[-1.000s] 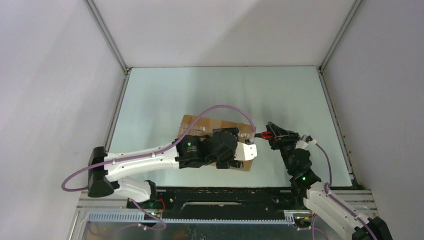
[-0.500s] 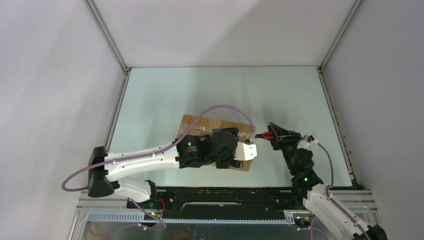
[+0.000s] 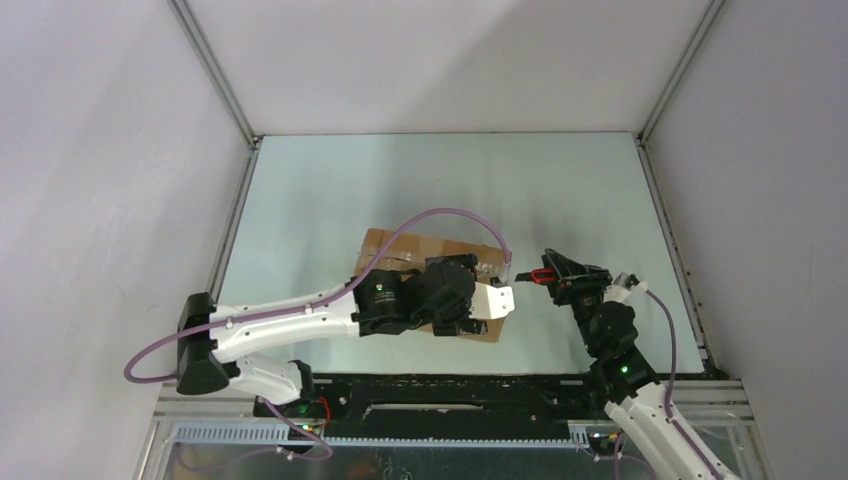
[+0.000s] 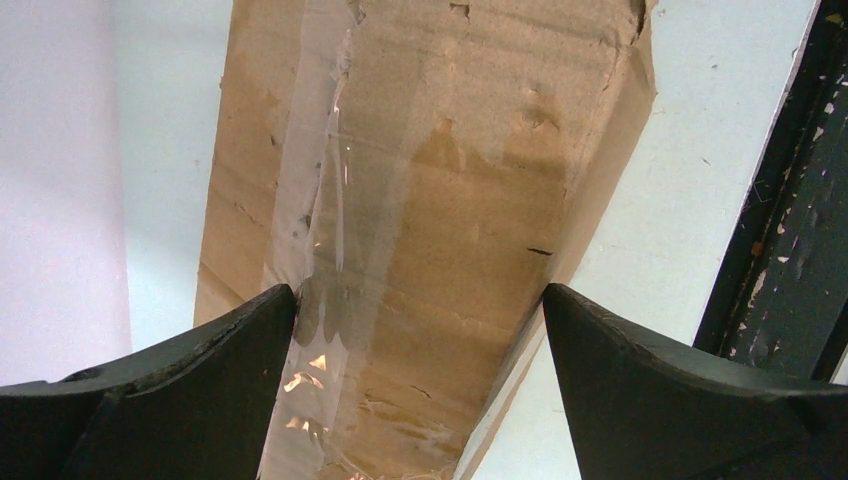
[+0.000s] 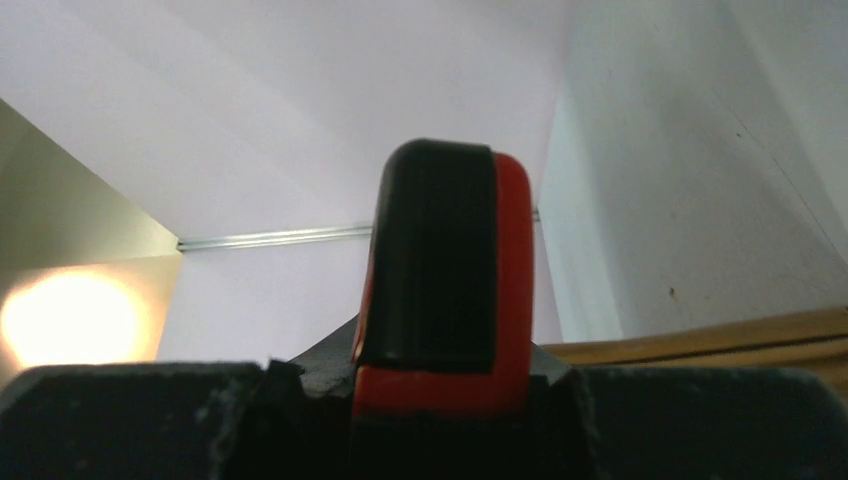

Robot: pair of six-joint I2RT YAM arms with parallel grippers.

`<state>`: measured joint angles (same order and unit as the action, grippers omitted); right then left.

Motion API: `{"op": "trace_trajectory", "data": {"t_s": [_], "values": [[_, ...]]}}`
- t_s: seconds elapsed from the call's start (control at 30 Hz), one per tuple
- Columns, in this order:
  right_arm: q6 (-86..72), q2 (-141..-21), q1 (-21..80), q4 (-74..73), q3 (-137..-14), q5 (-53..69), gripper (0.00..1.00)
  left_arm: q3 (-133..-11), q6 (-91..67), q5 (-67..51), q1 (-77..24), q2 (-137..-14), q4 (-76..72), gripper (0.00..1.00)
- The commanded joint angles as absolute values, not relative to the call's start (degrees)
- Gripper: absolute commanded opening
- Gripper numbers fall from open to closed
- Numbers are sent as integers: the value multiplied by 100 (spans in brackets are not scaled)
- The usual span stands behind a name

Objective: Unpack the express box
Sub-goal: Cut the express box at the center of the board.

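The express box (image 3: 400,250) is a brown carton lying mid-table, with clear tape along its top (image 4: 330,200). My left gripper (image 3: 462,300) covers most of it. In the left wrist view this gripper (image 4: 420,295) stands open, its black fingers (image 4: 200,370) spread wide over the box top. Whether they touch the cardboard cannot be told. My right gripper (image 3: 556,277) hovers just right of the box, shut on a red-handled utility knife (image 3: 541,276). The knife's handle (image 5: 445,270) lies level between the jaws. A brown box edge (image 5: 700,335) shows behind it.
The pale green table (image 3: 450,180) is enclosed by lilac walls on three sides. A black base rail (image 3: 450,385) runs along the near edge, close to the box (image 4: 790,200). The left arm's purple cable (image 3: 440,213) arches over the box.
The right arm has shifted slightly right and nearer, carrying the knife a little away from the box's right end. The left gripper and the box have stayed put.
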<state>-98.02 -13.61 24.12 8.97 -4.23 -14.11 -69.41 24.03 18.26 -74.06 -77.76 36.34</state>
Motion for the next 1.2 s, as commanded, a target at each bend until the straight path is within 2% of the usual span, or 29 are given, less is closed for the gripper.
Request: {"op": "trace_trajectory", "data": {"t_s": [0.0,0.37,0.5,0.77,1.17], "values": [[-9702,-1542,2789,941,-691,-1926,0,-6963,2248,1808,-7377,-7885,3571,95],[-9908,-2120,2898,1567,-702,-2147,0,-7016,2266,1772,-7382,-7925,3621,94],[-9975,-1975,2875,1547,-665,-1997,0,-7044,2295,1776,-7382,-7927,3634,94],[-9807,-1131,2893,530,-683,-2085,0,-7053,2301,1799,-7377,-7961,3639,94],[-9619,-1650,3267,1164,-685,-2249,0,-7119,2301,1817,-7383,-7994,3702,94]]}}
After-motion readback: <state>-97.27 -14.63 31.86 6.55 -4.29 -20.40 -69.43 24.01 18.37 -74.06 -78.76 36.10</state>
